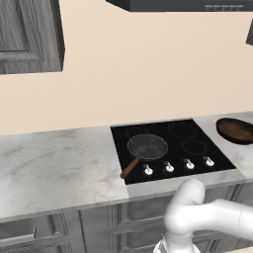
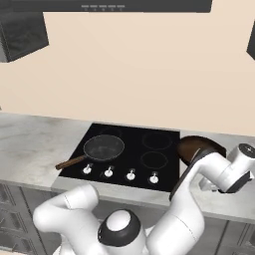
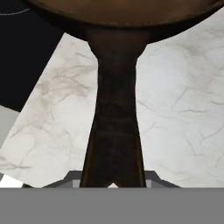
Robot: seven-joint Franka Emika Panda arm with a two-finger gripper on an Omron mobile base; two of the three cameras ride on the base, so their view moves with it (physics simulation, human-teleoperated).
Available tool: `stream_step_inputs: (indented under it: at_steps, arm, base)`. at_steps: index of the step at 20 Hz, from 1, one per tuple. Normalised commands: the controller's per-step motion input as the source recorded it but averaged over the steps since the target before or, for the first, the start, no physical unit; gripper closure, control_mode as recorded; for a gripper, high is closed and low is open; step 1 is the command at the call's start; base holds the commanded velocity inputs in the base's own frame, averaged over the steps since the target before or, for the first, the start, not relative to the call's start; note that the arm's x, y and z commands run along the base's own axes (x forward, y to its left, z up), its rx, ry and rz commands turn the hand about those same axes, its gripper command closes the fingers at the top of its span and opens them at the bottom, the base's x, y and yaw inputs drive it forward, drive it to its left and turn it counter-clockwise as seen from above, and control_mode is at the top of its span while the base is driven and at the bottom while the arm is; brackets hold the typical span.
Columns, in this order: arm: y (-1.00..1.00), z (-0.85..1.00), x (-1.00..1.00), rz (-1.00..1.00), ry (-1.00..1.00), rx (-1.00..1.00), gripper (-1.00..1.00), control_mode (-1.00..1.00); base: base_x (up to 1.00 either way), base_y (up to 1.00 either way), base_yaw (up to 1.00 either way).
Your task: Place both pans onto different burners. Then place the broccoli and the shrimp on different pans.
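Note:
A dark grey pan (image 1: 147, 147) (image 2: 103, 147) with a brown wooden handle sits on the front left burner of the black cooktop (image 1: 170, 141) (image 2: 132, 149). The other burners (image 1: 195, 147) are bare. The brown pan (image 1: 234, 130) (image 2: 198, 146) (image 3: 131, 11) lies over the marble counter just right of the cooktop. Its short dark handle (image 3: 114, 127) runs straight down between my fingertips. My gripper (image 3: 113, 181) is shut on that handle. My arm (image 2: 219, 169) covers part of this pan in the right base view. The broccoli and the shrimp are out of view.
A row of small white knobs (image 1: 169, 167) (image 2: 130, 175) lines the cooktop's front edge. Marble counter (image 1: 54, 163) stretches left of the cooktop. A range hood (image 1: 188, 5) hangs above, and a grey wall cabinet (image 1: 29, 34) is at the upper left.

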Motion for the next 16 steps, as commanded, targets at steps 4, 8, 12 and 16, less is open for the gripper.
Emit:
stream_step_inputs:
  at_steps: [4, 8, 12, 16]
  arm:
    - [0.56, 0.02, 0.00, 0.02, 0.00, 0.00, 1.00, -1.00]
    - [0.58, 0.00, 0.00, 0.06, 0.00, -0.01, 1.00, -1.00]
    - [0.46, 0.00, 0.08, 0.13, 0.00, 0.00, 1.00, -1.00]
    - [0.48, 0.00, 0.32, 0.11, 0.00, 0.00, 1.00, -1.00]
  base:
    - [0.00, 0.00, 0.00]
    - [0.00, 0.00, 0.00]
    - [0.00, 0.00, 0.00]
    - [0.00, 0.00, 0.00]
